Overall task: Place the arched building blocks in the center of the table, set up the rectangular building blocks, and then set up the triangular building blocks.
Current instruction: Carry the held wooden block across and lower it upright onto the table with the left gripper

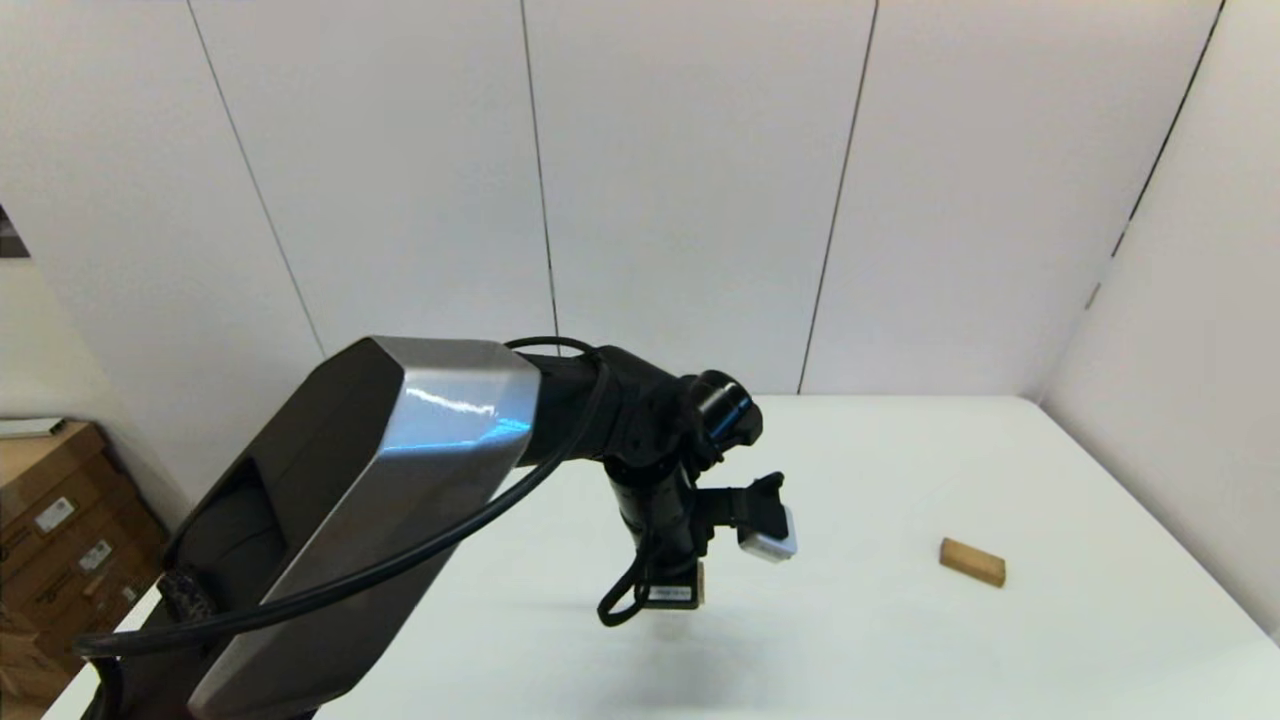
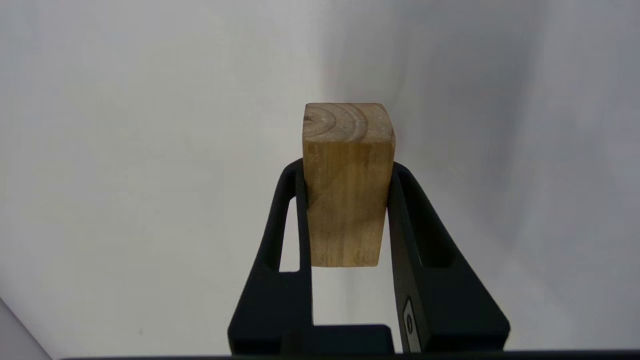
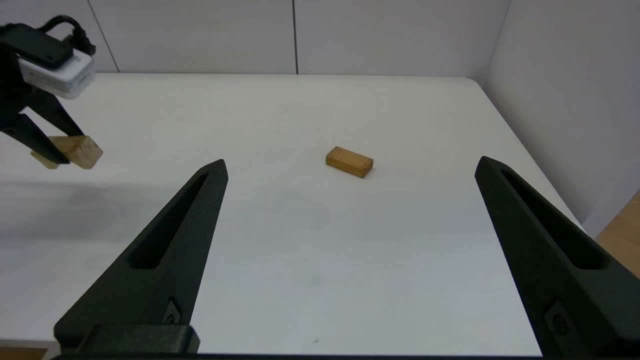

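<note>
The left claw [image 2: 345,200] hangs above the white counter [image 1: 900,640], its fingers [image 2: 280,235] clamped on a light-wood block [image 2: 347,185]. The block's shape is hard to make out: only one end and one face show. The rectangular block [image 1: 972,561] lies flat well to the right. The right claw [image 3: 350,170] gapes wide, empty.

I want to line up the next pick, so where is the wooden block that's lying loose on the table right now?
The loose block lies flat on the table's right side in the head view, well clear of the left gripper.
</note>
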You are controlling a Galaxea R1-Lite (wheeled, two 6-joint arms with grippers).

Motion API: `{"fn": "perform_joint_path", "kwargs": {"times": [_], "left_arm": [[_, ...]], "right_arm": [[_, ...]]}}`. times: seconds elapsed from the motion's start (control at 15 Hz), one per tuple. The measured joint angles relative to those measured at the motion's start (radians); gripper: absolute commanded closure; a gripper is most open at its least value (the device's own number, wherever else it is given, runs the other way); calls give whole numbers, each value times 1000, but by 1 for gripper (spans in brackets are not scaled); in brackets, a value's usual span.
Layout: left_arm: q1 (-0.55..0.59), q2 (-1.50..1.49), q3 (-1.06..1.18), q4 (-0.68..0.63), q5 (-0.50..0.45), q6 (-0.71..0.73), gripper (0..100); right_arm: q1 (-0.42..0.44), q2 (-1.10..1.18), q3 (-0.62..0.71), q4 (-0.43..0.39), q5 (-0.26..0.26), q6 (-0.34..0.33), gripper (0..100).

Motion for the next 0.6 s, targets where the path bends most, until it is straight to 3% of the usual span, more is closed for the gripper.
{"fn": "perform_joint_path", "kwargs": {"times": [0.6], "left_arm": [[-36, 34, 0, -30, 1, -8, 100]], "right_arm": [[0, 0, 0, 0, 0, 0, 0]]}}
